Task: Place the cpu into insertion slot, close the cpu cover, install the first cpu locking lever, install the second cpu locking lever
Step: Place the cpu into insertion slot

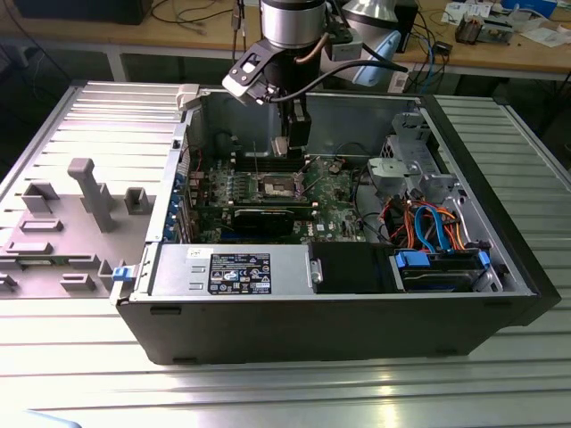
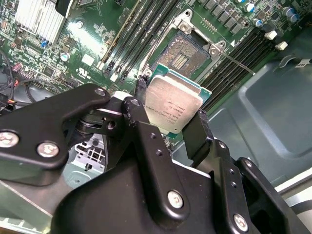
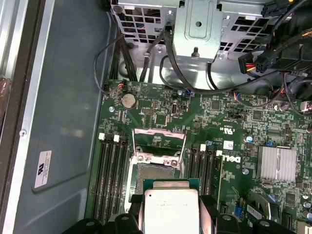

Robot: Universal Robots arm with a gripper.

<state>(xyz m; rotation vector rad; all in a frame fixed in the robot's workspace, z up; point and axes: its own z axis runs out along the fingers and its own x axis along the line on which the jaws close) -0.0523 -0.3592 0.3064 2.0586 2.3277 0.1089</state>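
arm and gripper: appearance

arm [image 1: 290,22]: silver-grey round wrist segment, black cables [image 1: 379,64] looping off it. gripper [image 2: 171,105]: matte black, flat angular link bars, two slim fingers [image 2: 144,131], round silver screws [image 2: 175,199] at the pivots.

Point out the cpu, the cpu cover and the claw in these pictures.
cpu [image 2: 174,108]: second wrist view, middle of its metal top.
cpu cover [image 3: 158,130]: first wrist view, a bar of its silver frame.
claw [image 2: 170,101]: second wrist view, midway between its fingertips, shut on the cpu.
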